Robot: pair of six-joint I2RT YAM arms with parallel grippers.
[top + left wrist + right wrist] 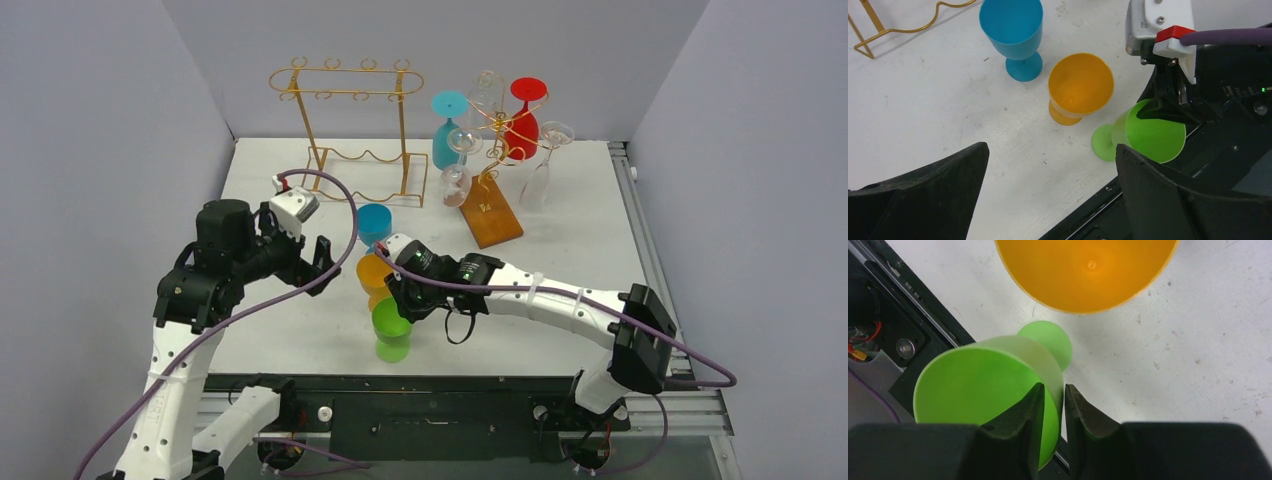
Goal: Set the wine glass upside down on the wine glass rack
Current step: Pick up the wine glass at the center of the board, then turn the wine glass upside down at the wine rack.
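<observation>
Your right gripper (pixel 1054 390) pinches the green glass (pixel 973 385) by its rim, just beside the orange glass (pixel 1083 270), while your left gripper (pixel 1050 150) hangs wide open.

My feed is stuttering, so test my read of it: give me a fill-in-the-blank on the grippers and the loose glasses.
1. The right gripper pinches the rim of a wine glass coloured ____.
2. The left gripper stands ____ and holds nothing.
3. The orange glass sits between that wine glass and a third glass coloured ____.
Missing words: green; open; blue.
</observation>
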